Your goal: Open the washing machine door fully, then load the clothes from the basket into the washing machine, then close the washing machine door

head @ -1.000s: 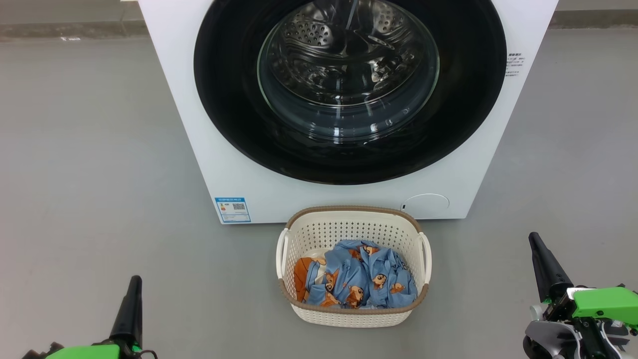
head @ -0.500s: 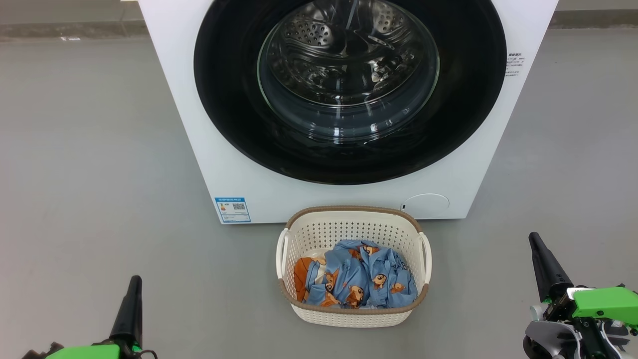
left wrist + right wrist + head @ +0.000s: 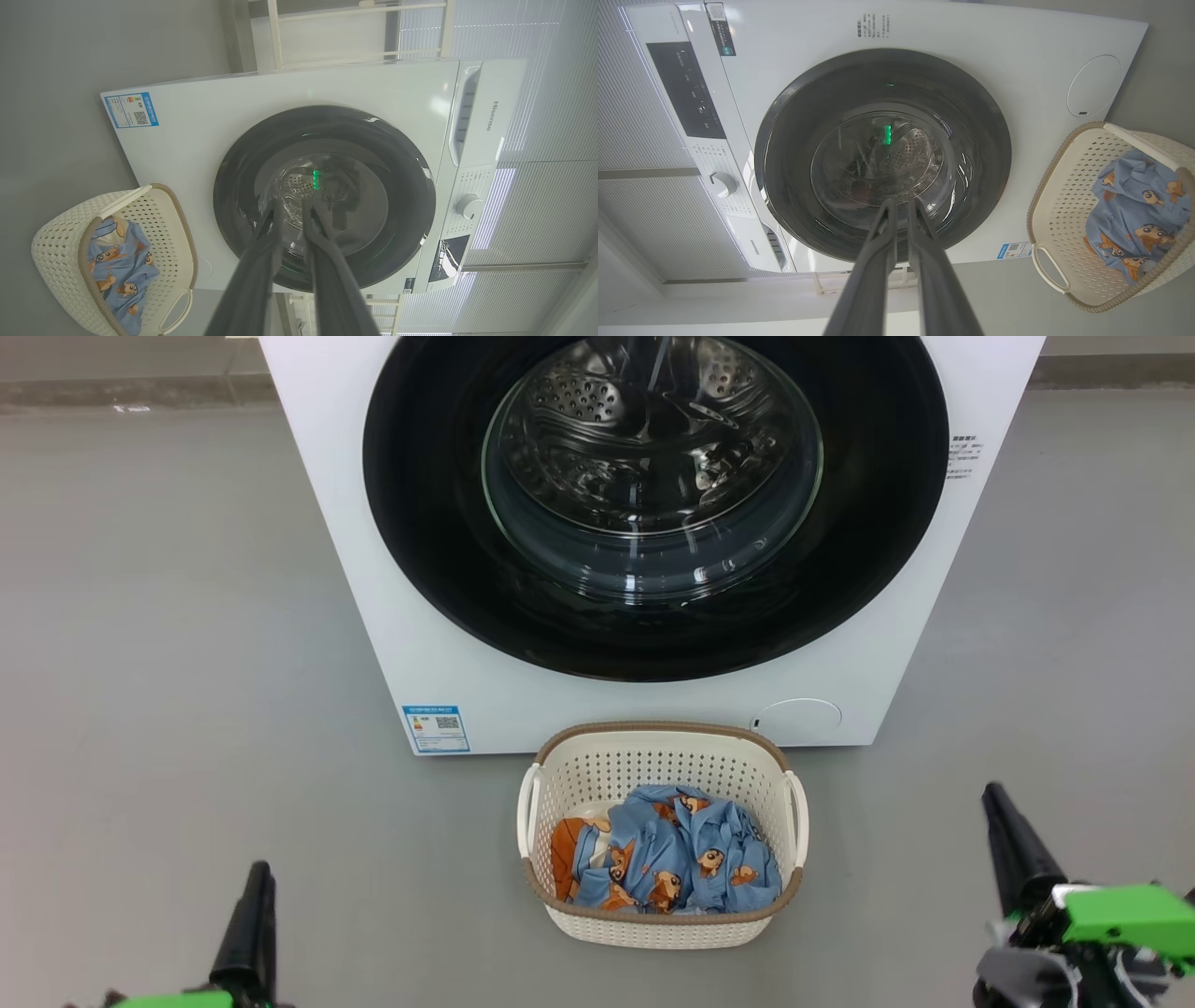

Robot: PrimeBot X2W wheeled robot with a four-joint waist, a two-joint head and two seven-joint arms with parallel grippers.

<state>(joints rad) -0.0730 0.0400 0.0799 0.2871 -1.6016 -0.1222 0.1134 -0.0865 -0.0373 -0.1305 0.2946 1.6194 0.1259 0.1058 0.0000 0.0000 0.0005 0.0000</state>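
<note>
— Grey floor (image 3: pixel 168 616), same as a second ago?
— Yes. The washing machine (image 3: pixel 392 644), the washing machine door (image 3: pixel 420 523) lying flush against it, and the basket (image 3: pixel 653 761) just in front with the clothes (image 3: pixel 672 863) inside have not moved.
— And the arms?
— The left gripper (image 3: pixel 254 887) has sunk slightly. The right gripper (image 3: pixel 1001 817) has slipped down and a little left, and its body is blurred.
— Fingers?
— The left fingers (image 3: pixel 264 261) are drawn close with a thin slit between them, and the right fingers (image 3: pixel 875 261) closer still. Both are empty. Whether the tips touch, I can't quite tell.
</note>
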